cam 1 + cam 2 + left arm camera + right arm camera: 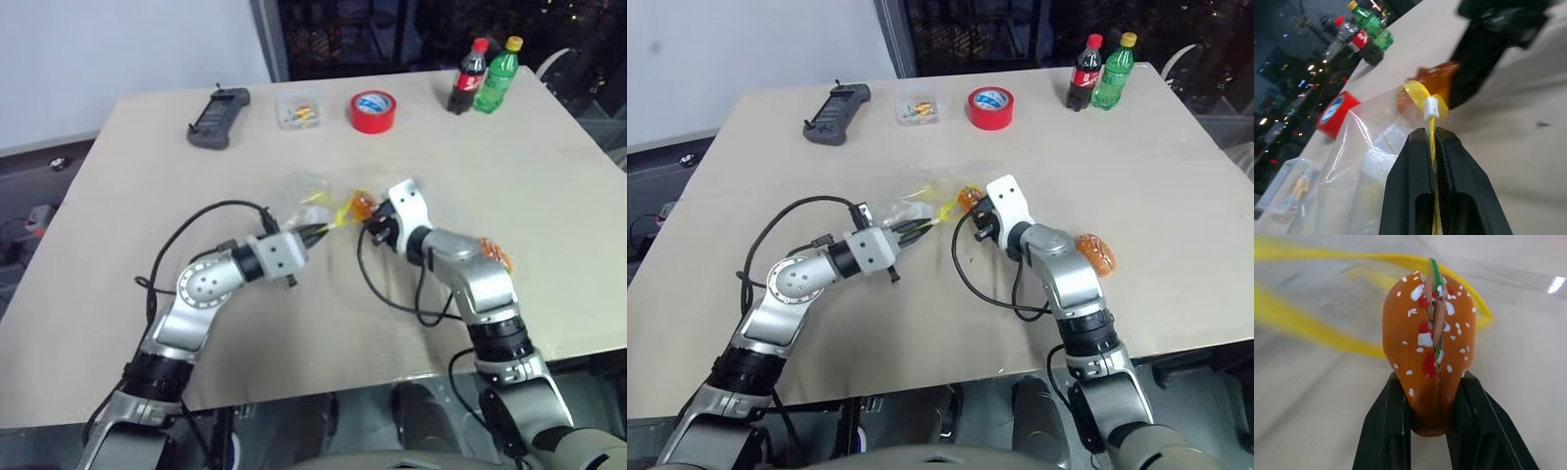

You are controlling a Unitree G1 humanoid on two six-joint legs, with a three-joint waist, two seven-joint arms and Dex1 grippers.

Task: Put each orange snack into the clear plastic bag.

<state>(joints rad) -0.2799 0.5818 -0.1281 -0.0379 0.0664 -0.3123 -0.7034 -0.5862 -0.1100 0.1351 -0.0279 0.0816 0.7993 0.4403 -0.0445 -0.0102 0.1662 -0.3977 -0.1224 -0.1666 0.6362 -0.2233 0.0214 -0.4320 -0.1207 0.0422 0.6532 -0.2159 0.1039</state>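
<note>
A beige table carries a dark handset, small clear box, red tape roll and two bottles along its far edge. The left gripper pinches the clear plastic bag by its yellow seal. Just beside the bag's mouth the right gripper clamps one orange snack; the other orange snack lies by the right forearm.

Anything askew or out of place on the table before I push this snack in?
Nothing spilled or damaged. The clear plastic bag is pinched by its yellow seal strip in the left tool; the right tool grips one orange snack at the bag's mouth. The second orange snack lies beside the right forearm, where the arm could nudge it.
</note>
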